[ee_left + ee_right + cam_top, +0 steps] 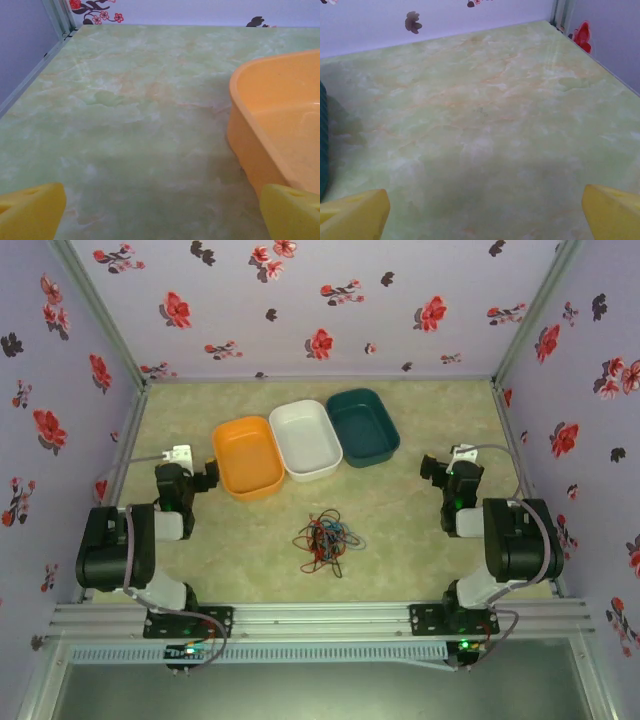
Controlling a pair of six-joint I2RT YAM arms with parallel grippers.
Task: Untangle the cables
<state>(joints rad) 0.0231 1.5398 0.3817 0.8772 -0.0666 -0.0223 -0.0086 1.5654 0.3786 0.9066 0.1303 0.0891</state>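
Untangling appears not yet begun. The cables (326,538) lie as one small knot of red, blue and dark wire at the lower centre of the overhead view, below the white tray (305,435). The left gripper (160,212) and right gripper (485,212) both gape wide, holding nothing.

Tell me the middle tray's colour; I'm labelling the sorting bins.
The middle tray is white, seen best in the top external view.
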